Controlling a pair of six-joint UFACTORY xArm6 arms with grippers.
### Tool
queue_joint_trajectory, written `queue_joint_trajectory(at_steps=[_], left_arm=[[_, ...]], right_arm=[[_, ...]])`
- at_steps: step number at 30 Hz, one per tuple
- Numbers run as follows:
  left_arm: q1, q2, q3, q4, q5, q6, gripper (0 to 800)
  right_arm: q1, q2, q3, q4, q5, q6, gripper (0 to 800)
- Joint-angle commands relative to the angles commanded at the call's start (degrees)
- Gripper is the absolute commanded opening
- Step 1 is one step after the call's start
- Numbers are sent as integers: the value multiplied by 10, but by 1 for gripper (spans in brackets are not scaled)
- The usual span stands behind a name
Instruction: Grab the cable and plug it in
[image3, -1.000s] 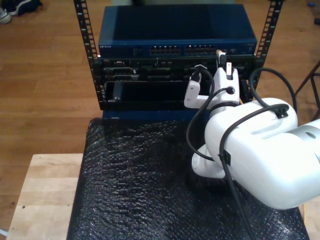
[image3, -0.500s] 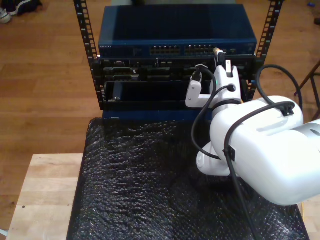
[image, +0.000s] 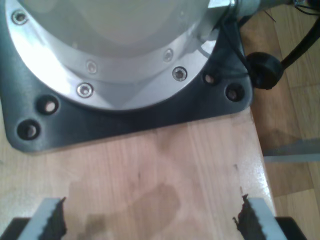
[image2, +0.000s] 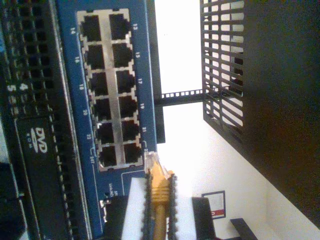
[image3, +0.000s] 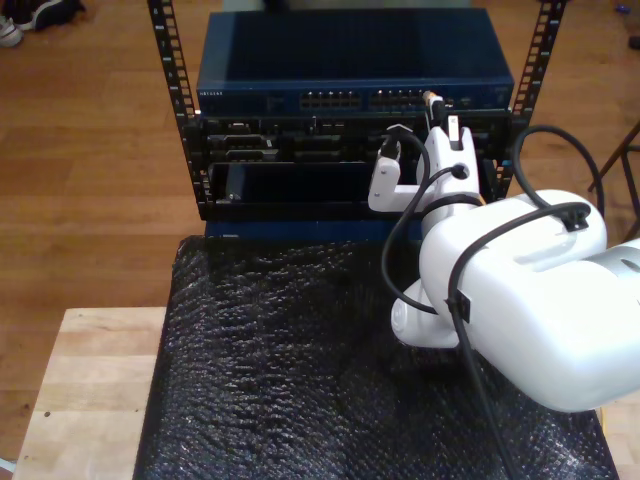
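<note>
Closer to the blue switch (image2: 131, 60), my second gripper (image2: 159, 210) pinches the yellow-orange cable (image2: 159, 192).

Yellow-orange cable (image2: 159, 200), blue switch (image3: 350, 60), black bubble-textured mat (image3: 280, 380), white arm (image3: 520, 300), pale wooden table (image3: 90, 390)

Exterior view: the rack (image3: 180, 130) stands behind the desk (image3: 90, 390), with the switch (image3: 350, 70) mounted at its top. A mat (image3: 280, 370) covers the desk on the exterior view's right. My second end effector (image3: 437, 108) sits before the switch's port block (image2: 111, 90), the cable (image2: 159, 192) plug tip just beside the end ports. My first end effector (image: 150, 220) hangs above the desk beside an arm base (image: 110, 65).
</note>
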Motion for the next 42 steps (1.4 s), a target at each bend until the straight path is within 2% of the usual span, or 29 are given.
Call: queue_joint_trajectory(at_steps=[42], left_arm=[[0,0,0,0,0,0,800]], right_arm=[[-1,11,-16,-1,27,-3,0]])
